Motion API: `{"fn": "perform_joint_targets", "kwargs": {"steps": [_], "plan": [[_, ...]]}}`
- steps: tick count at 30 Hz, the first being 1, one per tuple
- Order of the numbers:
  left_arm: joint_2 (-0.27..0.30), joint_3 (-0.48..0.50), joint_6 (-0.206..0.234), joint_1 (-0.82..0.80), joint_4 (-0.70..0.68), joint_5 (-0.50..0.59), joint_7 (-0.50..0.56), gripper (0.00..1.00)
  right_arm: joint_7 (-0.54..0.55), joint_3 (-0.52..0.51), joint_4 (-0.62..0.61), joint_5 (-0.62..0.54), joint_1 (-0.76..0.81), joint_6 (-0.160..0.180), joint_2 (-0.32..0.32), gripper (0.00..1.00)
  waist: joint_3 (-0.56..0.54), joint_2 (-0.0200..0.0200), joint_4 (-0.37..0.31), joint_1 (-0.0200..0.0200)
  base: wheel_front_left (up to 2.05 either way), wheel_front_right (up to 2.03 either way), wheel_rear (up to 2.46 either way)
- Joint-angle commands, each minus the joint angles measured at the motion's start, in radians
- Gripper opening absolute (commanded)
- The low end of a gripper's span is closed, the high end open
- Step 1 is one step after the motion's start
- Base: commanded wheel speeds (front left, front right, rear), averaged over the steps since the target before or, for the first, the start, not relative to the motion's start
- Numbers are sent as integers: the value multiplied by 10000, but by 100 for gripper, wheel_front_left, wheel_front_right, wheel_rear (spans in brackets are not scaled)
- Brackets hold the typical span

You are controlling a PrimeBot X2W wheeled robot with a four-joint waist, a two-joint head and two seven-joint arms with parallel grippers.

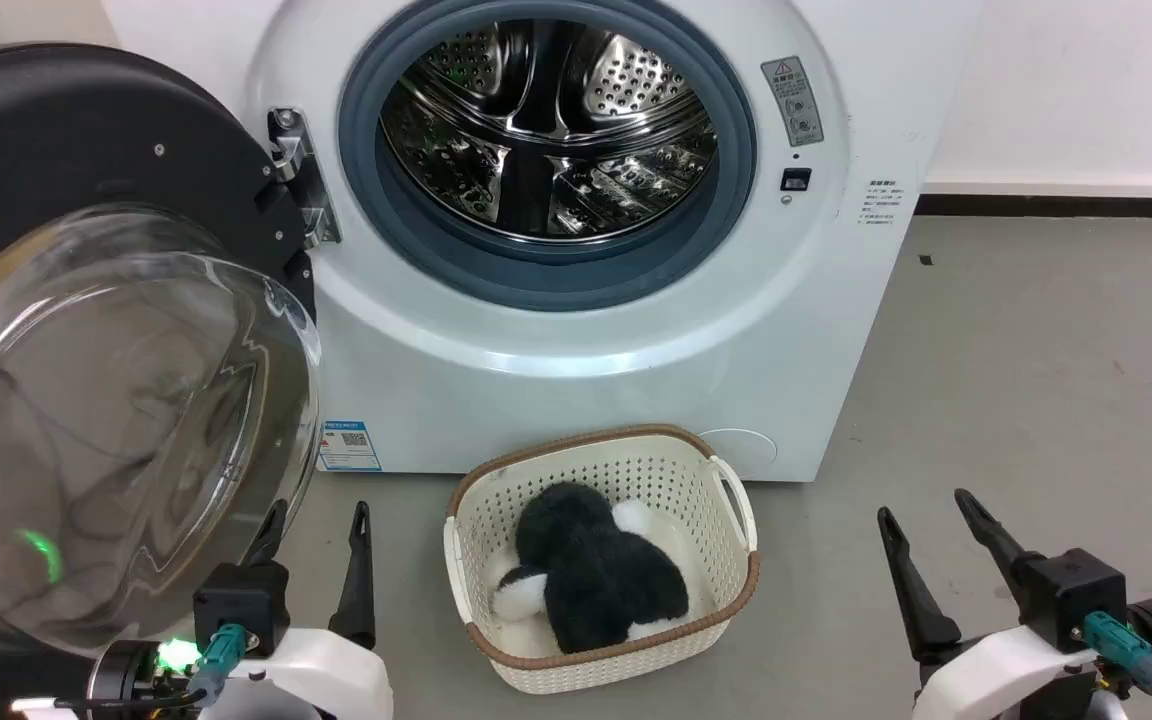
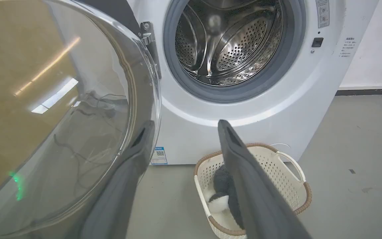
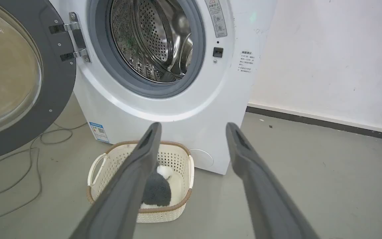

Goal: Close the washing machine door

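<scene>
The white washing machine (image 1: 576,380) stands straight ahead with its steel drum (image 1: 546,120) exposed inside the grey-blue gasket. Its door (image 1: 106,400) is swung wide open on the left, black rim behind and clear glass bowl bulging toward me, held by a metal hinge (image 1: 301,180). My left gripper (image 1: 321,530) is open at the lower left, its left finger just beside the glass bowl's lower edge. My right gripper (image 1: 926,515) is open at the lower right, well clear of the machine. The wrist views show the door (image 2: 55,116) (image 3: 15,73) and both grippers (image 2: 184,124) (image 3: 194,127) open with nothing between the fingers.
A cream perforated basket (image 1: 726,500) with a brown rim sits on the grey floor in front of the machine, holding a black and white plush toy (image 1: 586,570). Loose cables (image 3: 18,159) lie on the floor under the door. A white wall (image 3: 327,56) rises to the right.
</scene>
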State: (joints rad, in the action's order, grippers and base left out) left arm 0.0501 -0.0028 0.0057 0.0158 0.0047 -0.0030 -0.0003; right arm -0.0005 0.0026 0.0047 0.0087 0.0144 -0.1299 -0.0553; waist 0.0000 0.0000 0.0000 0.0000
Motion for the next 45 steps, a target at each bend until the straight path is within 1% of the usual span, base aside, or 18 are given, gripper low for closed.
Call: {"fn": "perform_joint_targets", "kwargs": {"steps": [1,12,22,31,45], "plan": [[0,-7,15,9,11,-11,-37,100,-37,-1,6,28,6,0,1,100,1,0,0,0,0,0,0],[0,-85,115,36,106,-83,-269,100,-269,3,23,163,35,-1,5,100,1,0,62,0,0,0,0],[0,-147,206,79,160,-142,-478,100,-477,88,9,282,101,-1,9,100,-16,0,332,0,0,0,0],[5,-206,292,151,196,-179,-666,100,-665,186,24,399,143,-2,7,100,-55,0,709,0,0,0,0],[20,-304,400,260,286,-267,-958,100,-957,343,50,574,222,-3,3,100,-138,0,1495,0,0,0,0]]}}
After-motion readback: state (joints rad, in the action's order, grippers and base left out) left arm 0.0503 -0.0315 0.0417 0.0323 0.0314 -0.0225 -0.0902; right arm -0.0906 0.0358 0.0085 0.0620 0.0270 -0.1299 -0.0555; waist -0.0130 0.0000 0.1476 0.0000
